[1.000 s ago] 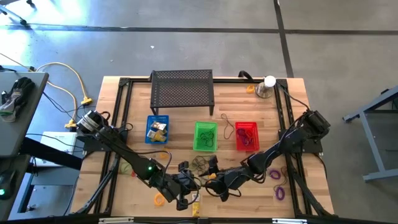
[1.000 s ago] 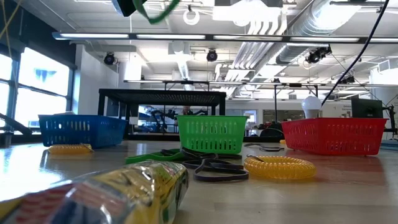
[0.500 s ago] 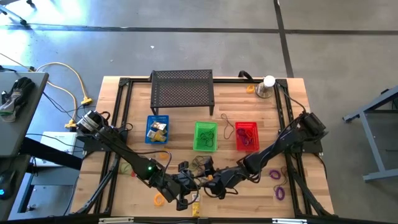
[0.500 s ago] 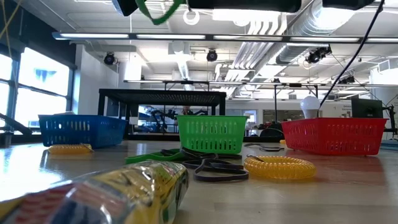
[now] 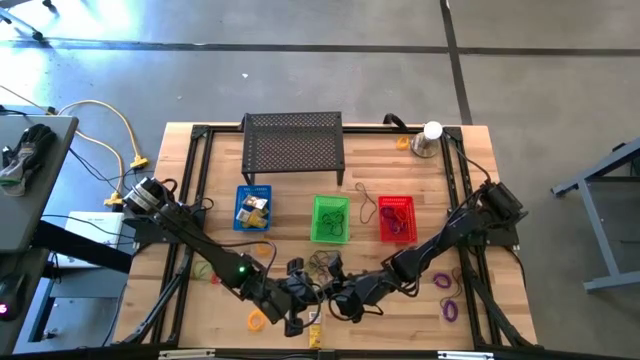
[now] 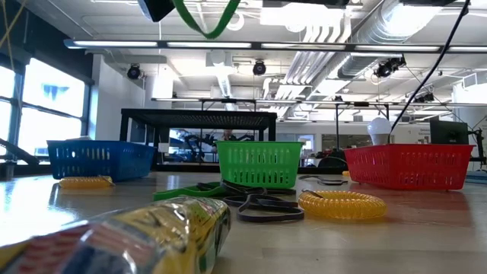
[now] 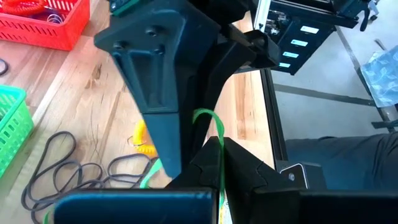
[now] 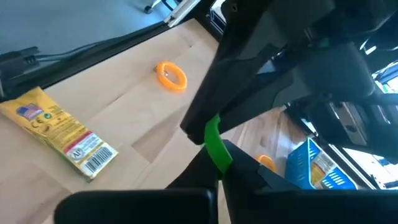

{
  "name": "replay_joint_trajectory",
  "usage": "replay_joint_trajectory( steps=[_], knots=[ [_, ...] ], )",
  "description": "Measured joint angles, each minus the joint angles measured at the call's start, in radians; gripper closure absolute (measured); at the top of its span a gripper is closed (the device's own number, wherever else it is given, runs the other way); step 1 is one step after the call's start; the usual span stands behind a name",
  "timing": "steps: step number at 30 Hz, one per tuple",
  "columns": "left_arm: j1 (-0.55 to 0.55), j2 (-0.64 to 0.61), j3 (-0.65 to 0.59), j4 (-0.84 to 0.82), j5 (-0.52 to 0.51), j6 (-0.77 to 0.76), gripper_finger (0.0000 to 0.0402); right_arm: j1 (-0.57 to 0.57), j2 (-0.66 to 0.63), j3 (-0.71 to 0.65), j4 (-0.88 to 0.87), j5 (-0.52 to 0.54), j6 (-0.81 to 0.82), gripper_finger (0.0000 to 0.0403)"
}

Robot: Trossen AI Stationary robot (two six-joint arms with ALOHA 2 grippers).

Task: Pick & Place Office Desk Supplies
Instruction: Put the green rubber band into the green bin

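Observation:
A thin green elastic loop (image 6: 207,19) is held up above the table's near middle, between my two grippers. My left gripper (image 5: 306,292) comes in from the left and my right gripper (image 5: 336,297) from the right; they meet tip to tip, and both are shut on the loop. The left wrist view shows the loop (image 7: 208,118) arching up out of my left fingers beside the right gripper's fingers. Below, on the wood, lie dark loops (image 6: 259,205), an orange coil (image 6: 342,204) and a yellow packet (image 6: 137,236). My left gripper pinches a stretch of the green loop (image 7: 219,155) between its two fingers, which slant down from the table's left. The loop is clear of the table. My right gripper pinches another stretch of the same loop (image 8: 216,144) between its two fingers, slanting down from the right, right beside the left fingertips. In the low view the free part hangs below as a short slack bow.
Blue (image 5: 252,208), green (image 5: 331,219) and red (image 5: 397,218) baskets stand in a row mid-table, with a black mesh rack (image 5: 294,148) behind them. A silver cup with a white ball (image 5: 431,138) is at the far right. Purple loops (image 5: 447,295) lie near the right edge.
My right gripper has edged toward the left gripper and sunk a little. In the low view, the green loop showed as a short piece at the top edge; now it hangs lower as a fuller bow. My left gripper has kept still.

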Motion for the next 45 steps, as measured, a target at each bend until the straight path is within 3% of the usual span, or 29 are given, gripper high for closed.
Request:
replay_joint_trajectory(
  steps=[4,9,13,17,23,28,34,39,45],
  knots=[
    [0.0,0.0,0.0,-0.008,-0.023,0.004,0.0388,0.002,0.0,0.0,-0.007,0.0,0.007,0.04],
    [-0.001,0.0,0.0,-0.015,-0.07,0.033,0.0323,0.006,0.0,0.0,-0.055,-0.008,0.03,0.0401],
    [0.0,0.0,0.0,-0.016,-0.074,0.029,0.0269,0.007,0.0,0.0,-0.154,0.002,0.154,0.0401],
    [0.0,0.0,0.001,-0.023,-0.074,0.028,0.0241,-0.009,-0.016,0.0,-0.238,0.114,0.346,0.0401],
    [-0.001,0.0,-0.001,-0.052,-0.074,0.024,0.0236,-0.09,-0.075,0.001,-0.27,0.219,0.517,0.0401],
    [-0.007,0.0,-0.004,-0.057,-0.072,-0.01,0.0235,-0.203,-0.1,0.002,-0.341,0.226,0.633,0.0401],
    [-0.015,0.0,-0.004,-0.056,-0.07,-0.032,0.0235,-0.336,-0.073,0.0,-0.452,0.119,0.733,0.0401],
    [-0.027,0.0,-0.004,-0.058,-0.07,-0.032,0.0235,-0.393,-0.075,0.001,-0.473,-0.033,0.789,0.0395],
    [-0.038,0.0,-0.005,-0.068,-0.071,-0.032,0.0235,-0.412,-0.075,0.001,-0.531,-0.034,0.818,0.0329]
  ],
)
